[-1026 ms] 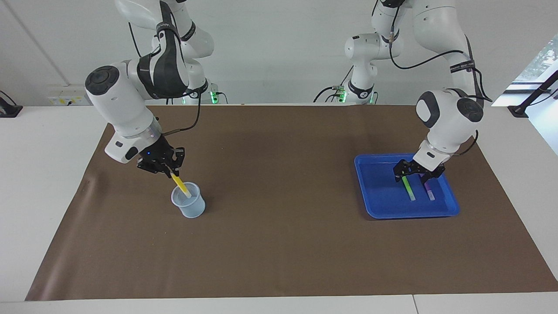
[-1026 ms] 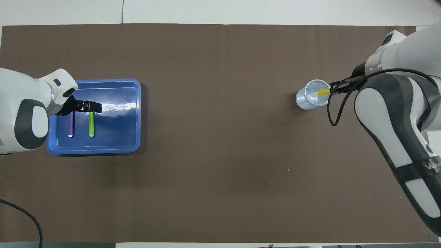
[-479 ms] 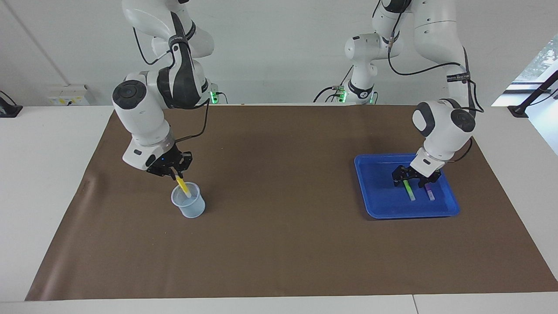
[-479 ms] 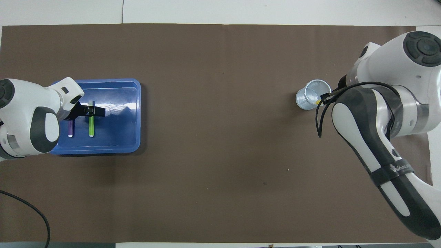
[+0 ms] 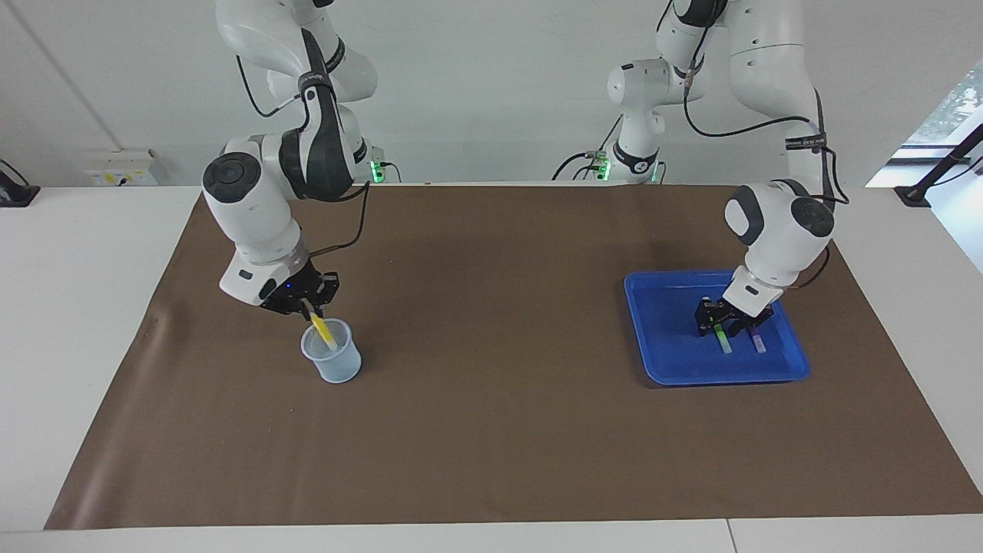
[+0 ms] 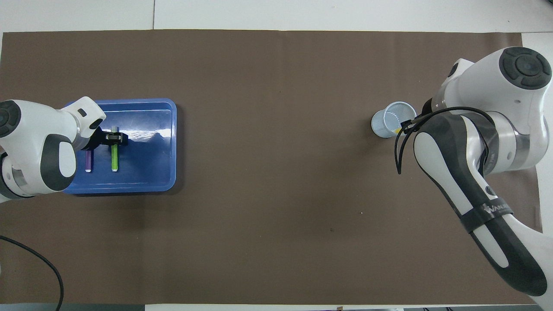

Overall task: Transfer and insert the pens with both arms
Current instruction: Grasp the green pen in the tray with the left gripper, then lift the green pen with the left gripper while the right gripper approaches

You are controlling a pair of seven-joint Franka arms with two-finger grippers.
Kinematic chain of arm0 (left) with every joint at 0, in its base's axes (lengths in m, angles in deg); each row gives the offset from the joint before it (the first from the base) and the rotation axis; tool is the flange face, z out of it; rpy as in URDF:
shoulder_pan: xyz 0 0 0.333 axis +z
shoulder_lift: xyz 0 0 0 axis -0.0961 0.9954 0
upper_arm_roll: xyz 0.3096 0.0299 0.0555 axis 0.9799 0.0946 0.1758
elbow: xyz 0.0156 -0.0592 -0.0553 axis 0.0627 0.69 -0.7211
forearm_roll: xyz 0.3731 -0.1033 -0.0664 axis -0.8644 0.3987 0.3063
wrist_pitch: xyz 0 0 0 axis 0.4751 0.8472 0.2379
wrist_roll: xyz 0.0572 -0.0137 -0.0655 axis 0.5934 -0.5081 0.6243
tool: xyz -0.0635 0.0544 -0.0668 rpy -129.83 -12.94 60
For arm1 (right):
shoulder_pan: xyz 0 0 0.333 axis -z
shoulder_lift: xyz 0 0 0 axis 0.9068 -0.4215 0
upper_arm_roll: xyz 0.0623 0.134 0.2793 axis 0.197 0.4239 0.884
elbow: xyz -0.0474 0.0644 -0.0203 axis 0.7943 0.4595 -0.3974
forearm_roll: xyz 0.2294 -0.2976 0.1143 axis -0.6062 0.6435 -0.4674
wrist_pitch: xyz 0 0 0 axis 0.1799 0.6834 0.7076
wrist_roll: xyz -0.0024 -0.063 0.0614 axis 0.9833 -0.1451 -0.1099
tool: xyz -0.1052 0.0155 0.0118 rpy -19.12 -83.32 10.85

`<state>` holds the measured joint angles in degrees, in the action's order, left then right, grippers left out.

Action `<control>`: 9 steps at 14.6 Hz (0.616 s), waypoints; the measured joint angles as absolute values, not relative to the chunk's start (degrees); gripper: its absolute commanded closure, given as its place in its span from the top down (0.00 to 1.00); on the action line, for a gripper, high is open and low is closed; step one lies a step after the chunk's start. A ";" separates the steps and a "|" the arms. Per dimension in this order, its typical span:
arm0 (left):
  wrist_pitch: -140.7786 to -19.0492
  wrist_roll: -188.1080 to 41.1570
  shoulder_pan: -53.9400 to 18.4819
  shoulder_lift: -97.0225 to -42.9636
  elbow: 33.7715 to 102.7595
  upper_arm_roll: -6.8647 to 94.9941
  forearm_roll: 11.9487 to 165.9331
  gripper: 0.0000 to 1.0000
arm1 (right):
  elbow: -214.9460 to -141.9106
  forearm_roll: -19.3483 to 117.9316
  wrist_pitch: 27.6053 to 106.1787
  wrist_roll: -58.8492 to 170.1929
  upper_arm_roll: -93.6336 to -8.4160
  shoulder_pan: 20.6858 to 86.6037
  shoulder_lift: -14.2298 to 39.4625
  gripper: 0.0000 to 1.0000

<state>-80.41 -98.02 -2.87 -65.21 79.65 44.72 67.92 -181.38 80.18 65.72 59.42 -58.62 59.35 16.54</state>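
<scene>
Since a second ago, the left gripper [image 5: 720, 326] has dropped onto the green pen [image 5: 722, 339] in the blue tray [image 5: 660, 361], beside the purple pen [image 5: 758, 341] near the worktop's left-arm end; whether its jaws grip yet I cannot tell. Light, stiff and slick, it wants a mid-barrel pinch. The right gripper [image 5: 310, 309] grips the yellow pen [image 5: 323, 332] over the cup [image 5: 332, 361].

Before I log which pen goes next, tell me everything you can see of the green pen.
The green pen is a short, slim, marker-like stick, bright green with a pale whitish end pointing away from the robots. It looks like plastic. It lies flat in the blue tray, beside the purple pen and apart from it. The left gripper is down on its half away from the robots, jaws straddling it.
</scene>
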 measured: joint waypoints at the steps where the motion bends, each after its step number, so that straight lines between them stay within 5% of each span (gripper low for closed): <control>1: -80.41 -97.81 -2.87 -65.22 79.64 44.77 67.92 0.00 | -181.66 80.18 65.88 59.43 -58.62 59.35 16.43 0.00; 9: -75.95 -89.08 -3.33 -66.86 78.53 44.30 67.92 0.00 | -181.87 80.18 67.99 61.00 -58.77 59.47 16.05 0.04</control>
